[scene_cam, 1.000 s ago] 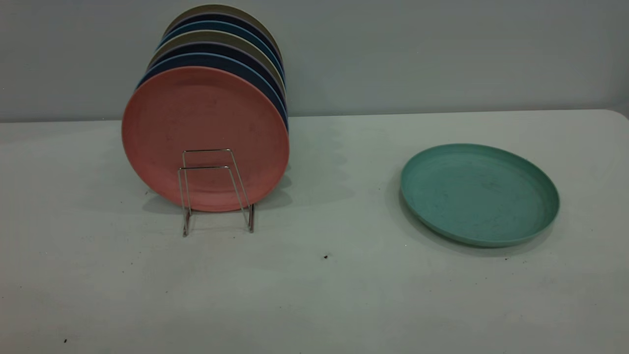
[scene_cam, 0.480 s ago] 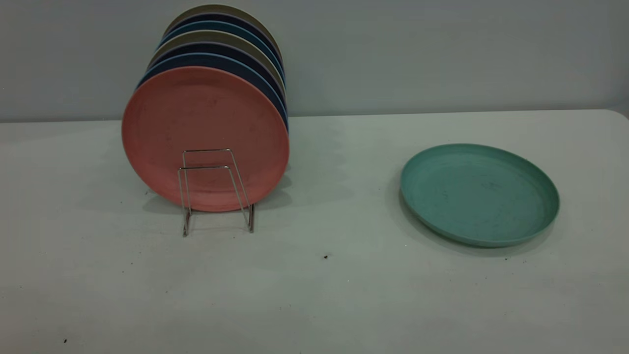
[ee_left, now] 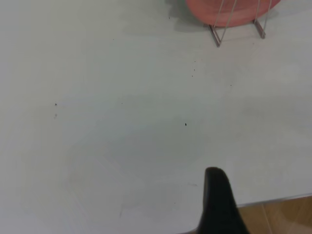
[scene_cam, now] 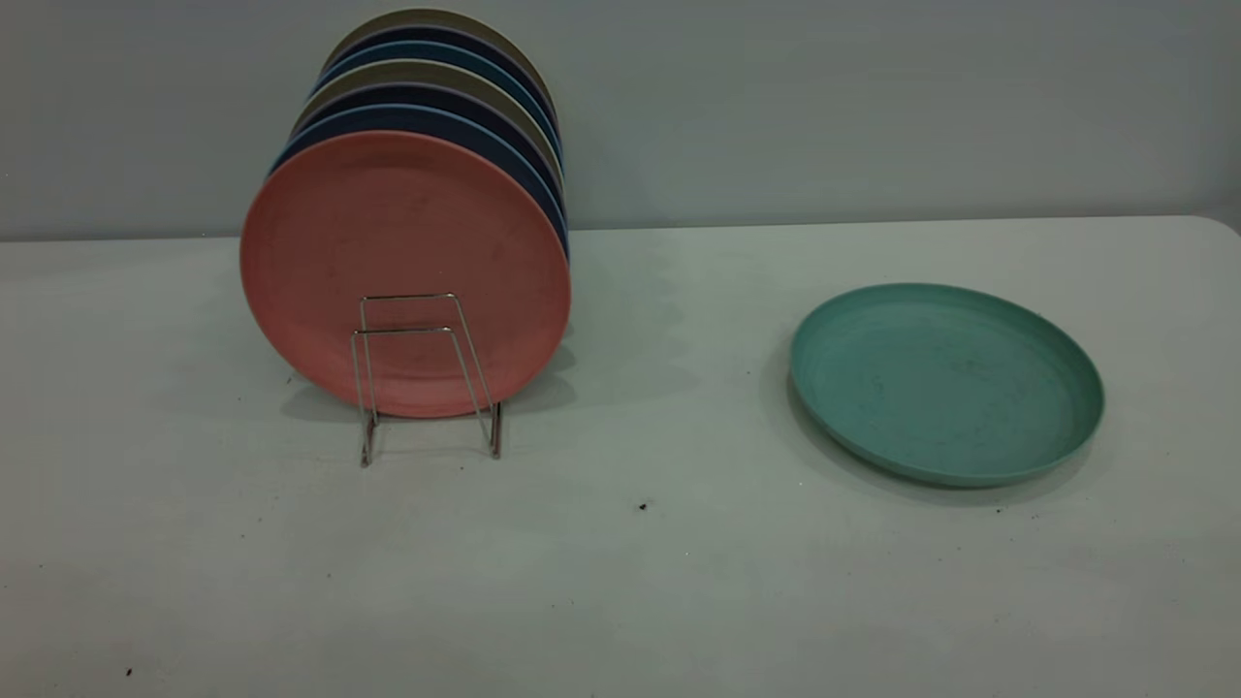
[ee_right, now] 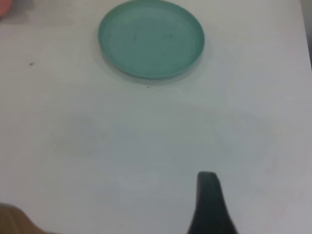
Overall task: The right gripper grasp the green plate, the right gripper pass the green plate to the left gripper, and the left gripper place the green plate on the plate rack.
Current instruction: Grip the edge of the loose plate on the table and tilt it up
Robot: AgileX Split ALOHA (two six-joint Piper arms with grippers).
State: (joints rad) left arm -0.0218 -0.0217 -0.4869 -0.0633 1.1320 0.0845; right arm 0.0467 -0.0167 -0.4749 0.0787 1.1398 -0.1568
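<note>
here, the white table (scene_cam: pixel 620 582) fills every view, lightly speckled with dark crumbs. on its left side in the exterior view a row of upright plates stands in the plate rack (scene_cam: pixel 427 373), whose thin wire loops reach only partway up the frontmost salmon-pink plate (scene_cam: pixel 402 252); behind that plate come darker blue plates (scene_cam: pixel 427 118) and olive plates (scene_cam: pixel 436 21), packed one after another towards the grey wall (scene_cam: pixel 873 97). the green plate (scene_cam: pixel 945 383) lies flat on the table, rim up, well apart from the rack on the right side, with nothing on it or touching it (faint dark scuffs mark its inside). open table lies between plate and rack.

the right gripper (ee_right: pixel 209 204) shows only in its own wrist view as a single dark tapered finger above bare table, well short of the green plate (ee_right: pixel 151 39); how wide it stands cannot be told, and it holds nothing visible. the left gripper (ee_left: pixel 219 202) likewise shows as one dark finger near the table's edge, far from the rack's wire feet (ee_left: pixel 239 29) and the pink plate's lower rim (ee_left: pixel 229 12); its opening cannot be told either.
</note>
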